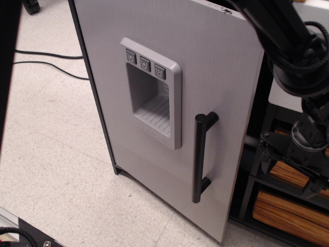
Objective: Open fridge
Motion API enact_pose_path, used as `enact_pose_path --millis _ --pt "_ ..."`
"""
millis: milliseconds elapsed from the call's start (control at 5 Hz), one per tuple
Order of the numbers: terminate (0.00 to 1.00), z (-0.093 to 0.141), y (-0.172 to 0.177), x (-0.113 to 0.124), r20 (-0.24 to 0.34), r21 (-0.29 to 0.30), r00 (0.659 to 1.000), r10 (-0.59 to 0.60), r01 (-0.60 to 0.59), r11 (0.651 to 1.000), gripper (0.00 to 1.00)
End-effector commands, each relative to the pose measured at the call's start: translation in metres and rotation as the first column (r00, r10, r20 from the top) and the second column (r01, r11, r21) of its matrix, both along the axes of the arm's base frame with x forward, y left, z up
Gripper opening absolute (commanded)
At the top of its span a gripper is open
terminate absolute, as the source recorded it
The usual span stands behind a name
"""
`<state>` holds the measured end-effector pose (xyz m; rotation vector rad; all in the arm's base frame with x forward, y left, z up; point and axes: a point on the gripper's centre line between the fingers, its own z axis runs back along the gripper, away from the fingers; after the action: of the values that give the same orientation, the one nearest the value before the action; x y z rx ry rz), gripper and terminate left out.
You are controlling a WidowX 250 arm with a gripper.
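Observation:
The fridge (216, 67) stands in the middle of the view with its light grey door, a grey three-button dispenser recess (151, 98) and a vertical black bar handle (199, 157). The door's right edge stands slightly away from the black frame, and a dark gap shows behind it. My gripper (288, 175) hangs to the right of the door edge, clear of the handle. Its fingers (263, 154) are spread apart with nothing between them. The black arm (288, 36) comes down from the top right.
Wooden-fronted drawers (288, 206) in a black frame and a white panel (313, 13) stand at the right behind the gripper. Black cables (46, 59) lie on the speckled floor at the left. A dark strip (7, 77) covers the left edge.

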<state>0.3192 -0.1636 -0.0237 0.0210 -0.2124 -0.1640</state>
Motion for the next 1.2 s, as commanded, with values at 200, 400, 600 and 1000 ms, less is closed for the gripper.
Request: enact_pose_path --millis 200,400,600,1000 --pt "0.00 0.042 0.021 0.030 0.090 -0.005 0.995 0.052 -0.052 0.999 1.00" --pt "0.00 0.049 0.031 0.025 0.073 0.008 0.995 0.070 -0.071 0.997 1.00" --pt "0.00 0.055 0.044 0.015 0.090 0.028 0.991 0.100 -0.103 0.994 1.00" --pt "0.00 0.084 0.075 -0.024 0.094 0.048 0.972 0.216 -0.221 0.974 1.00"
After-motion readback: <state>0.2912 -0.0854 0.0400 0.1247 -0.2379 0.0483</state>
